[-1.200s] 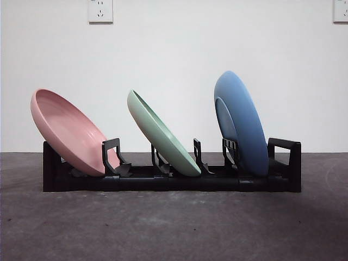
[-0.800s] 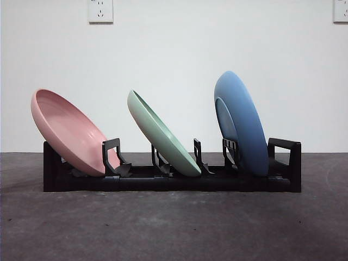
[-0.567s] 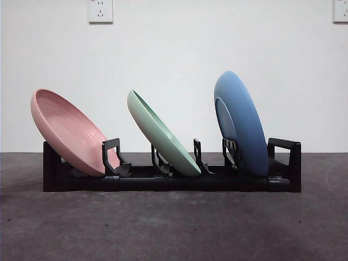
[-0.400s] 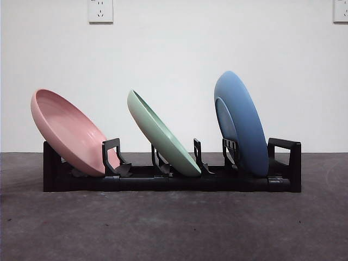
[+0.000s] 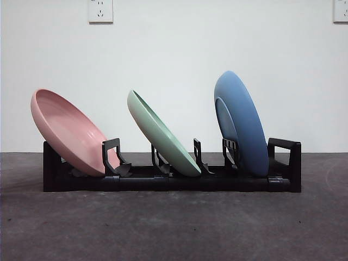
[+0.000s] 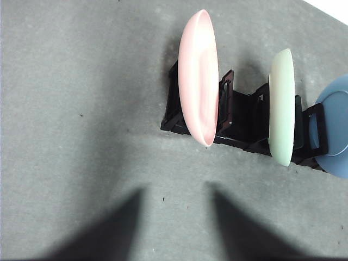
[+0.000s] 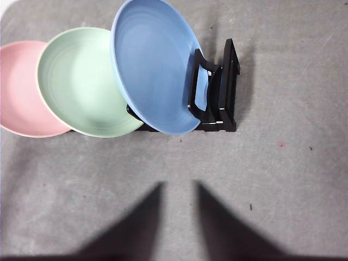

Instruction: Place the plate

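Three plates lean in a black rack (image 5: 283,184) on the dark table. The pink plate (image 5: 68,133) sits in the left slot, the green plate (image 5: 161,136) in the middle, and the blue plate (image 5: 242,122) stands steeper in the right slot. My left gripper (image 6: 175,189) hangs open above the table in front of the pink plate (image 6: 199,103), holding nothing. My right gripper (image 7: 178,185) is open too, above the table in front of the blue plate (image 7: 155,70), well apart from it. Neither arm shows in the front view.
Bare grey table (image 5: 174,228) stretches in front of the rack. A white wall with two sockets (image 5: 100,11) stands behind it. The rack's right end bracket (image 7: 227,92) stands past the blue plate.
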Controlling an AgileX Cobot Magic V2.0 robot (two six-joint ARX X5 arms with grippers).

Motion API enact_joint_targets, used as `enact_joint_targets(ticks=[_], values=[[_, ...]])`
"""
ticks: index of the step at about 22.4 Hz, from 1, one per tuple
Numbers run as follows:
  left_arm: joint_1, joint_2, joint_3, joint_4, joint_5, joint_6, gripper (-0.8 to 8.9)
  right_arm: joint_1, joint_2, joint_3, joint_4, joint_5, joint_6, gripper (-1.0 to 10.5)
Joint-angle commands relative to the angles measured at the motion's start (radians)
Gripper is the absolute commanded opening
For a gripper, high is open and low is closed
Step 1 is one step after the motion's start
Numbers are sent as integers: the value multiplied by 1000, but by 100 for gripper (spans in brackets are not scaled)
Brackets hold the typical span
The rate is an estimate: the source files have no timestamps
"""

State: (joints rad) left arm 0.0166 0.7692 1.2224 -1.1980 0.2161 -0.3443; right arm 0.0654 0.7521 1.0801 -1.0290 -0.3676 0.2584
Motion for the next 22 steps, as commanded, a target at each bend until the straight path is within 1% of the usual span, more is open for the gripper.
enact_joint_targets(ticks=[1, 3, 4, 6, 7, 14, 18, 22], values=[[1, 1, 24, 8, 7, 19, 376, 4, 26, 26, 2, -3, -39, 264], [1, 0, 24, 9, 7, 19, 376, 5, 40, 27, 2, -13, -38, 264], [1, 1, 24, 9, 6, 19, 376, 5, 57, 31, 4, -33, -39, 264], [1, 1, 24, 10, 6, 19, 376, 18, 127, 60, 4, -79, -39, 264], [1, 1, 24, 11, 6, 19, 375, 29, 179, 87, 4, -86, -41, 264], [1, 1, 24, 16, 5, 20, 375, 122, 596, 359, 22, -85, -139, 263], [1, 1, 24, 16, 1, 20, 375, 179, 744, 425, 108, -86, -144, 263], [1, 1, 24, 17, 1, 23, 375, 232, 819, 430, 182, -85, -144, 263]])
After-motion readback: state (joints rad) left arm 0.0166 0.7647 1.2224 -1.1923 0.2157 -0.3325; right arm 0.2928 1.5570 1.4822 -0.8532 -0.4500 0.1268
